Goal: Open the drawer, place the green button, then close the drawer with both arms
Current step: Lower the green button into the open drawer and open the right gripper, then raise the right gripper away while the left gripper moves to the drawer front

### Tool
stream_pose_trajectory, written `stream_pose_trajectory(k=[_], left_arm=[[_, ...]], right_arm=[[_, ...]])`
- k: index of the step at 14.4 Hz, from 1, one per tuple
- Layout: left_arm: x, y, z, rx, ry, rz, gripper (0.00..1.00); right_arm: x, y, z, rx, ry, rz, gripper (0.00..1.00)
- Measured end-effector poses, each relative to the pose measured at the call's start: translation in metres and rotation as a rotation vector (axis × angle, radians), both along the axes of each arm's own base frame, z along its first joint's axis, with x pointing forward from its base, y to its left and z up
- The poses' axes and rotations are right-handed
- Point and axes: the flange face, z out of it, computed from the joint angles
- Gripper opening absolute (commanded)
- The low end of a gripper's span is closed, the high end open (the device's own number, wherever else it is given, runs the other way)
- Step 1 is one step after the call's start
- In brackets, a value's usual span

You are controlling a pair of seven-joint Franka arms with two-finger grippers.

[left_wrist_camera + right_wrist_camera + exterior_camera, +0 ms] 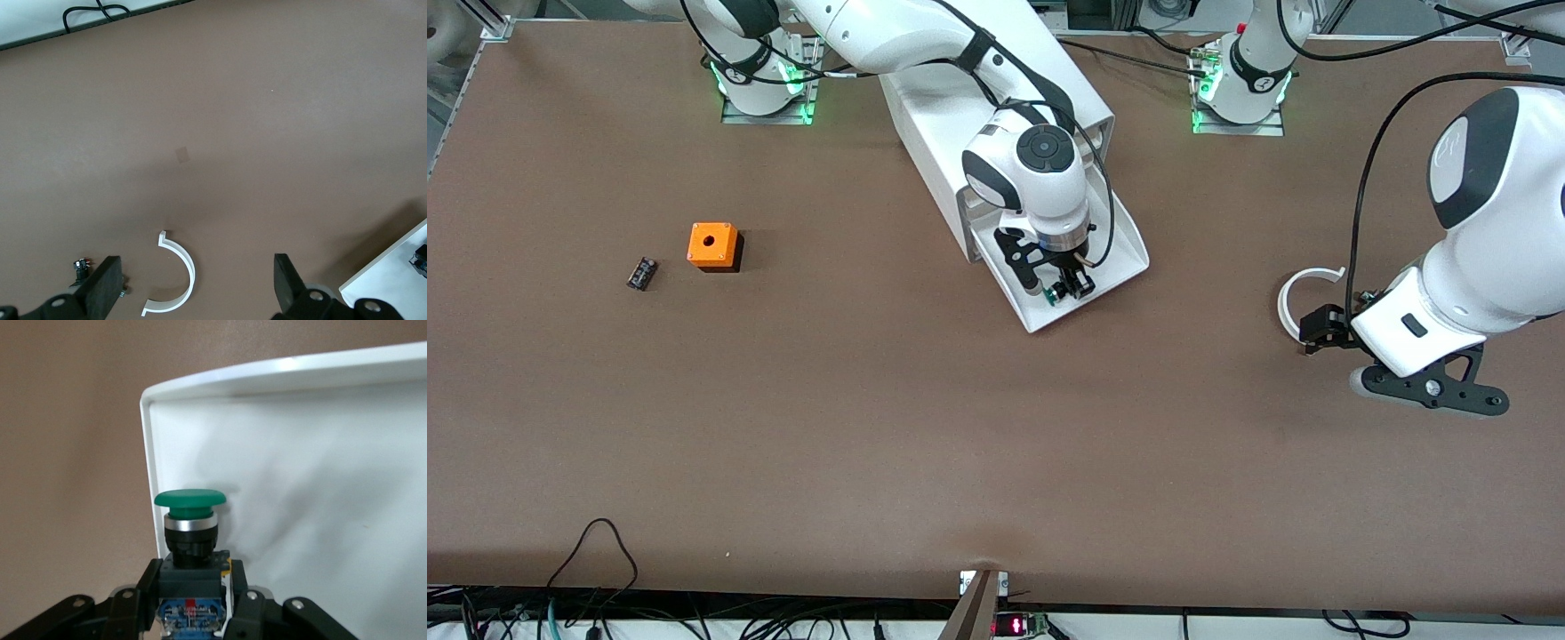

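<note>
The white drawer stands pulled out of the white box cabinet toward the front camera. My right gripper is letting go of the button over the drawer's tray, near the front rim. In the right wrist view the green cap and black body of the button sit between my right gripper fingers, above a corner of the drawer. My left gripper is open and empty, waiting high over the table toward the left arm's end; it also shows in the left wrist view.
A white half ring lies on the table under the left gripper, also in the left wrist view. An orange cube with a round hole and a small black block lie toward the right arm's end.
</note>
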Motion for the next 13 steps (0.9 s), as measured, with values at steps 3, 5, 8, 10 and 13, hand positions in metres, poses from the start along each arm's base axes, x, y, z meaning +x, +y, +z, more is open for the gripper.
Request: stream_pose_trajectory(k=[3,5,8,10,13], left_arm=[[0.0,-0.001,0.0,-0.013,0.002,0.006,1.0],[0.0,-0.001,0.0,-0.016,0.002,0.02,1.0],[0.0,-0.001,-0.002,-0.022,0.006,0.025,1.0],[0.0,-0.002,-0.011,-0.063,0.033,0.041,1.0],[0.004,-0.009,-0.047,-0.16,0.072,0.184,1.0]], right_arm=[[0.019,-0.01,0.012,-0.027,-0.071,-0.003,1.0],[0.036,-0.018,0.033,-0.028,-0.116,-0.015,1.0],[0.051,-0.031,0.077,-0.037,-0.137,-0.018,1.0],[0.065,-0.051,0.106,-0.055,-0.131,-0.033,1.0],[0.096,-0.102,0.159,-0.087,-0.127,-0.038,1.0]])
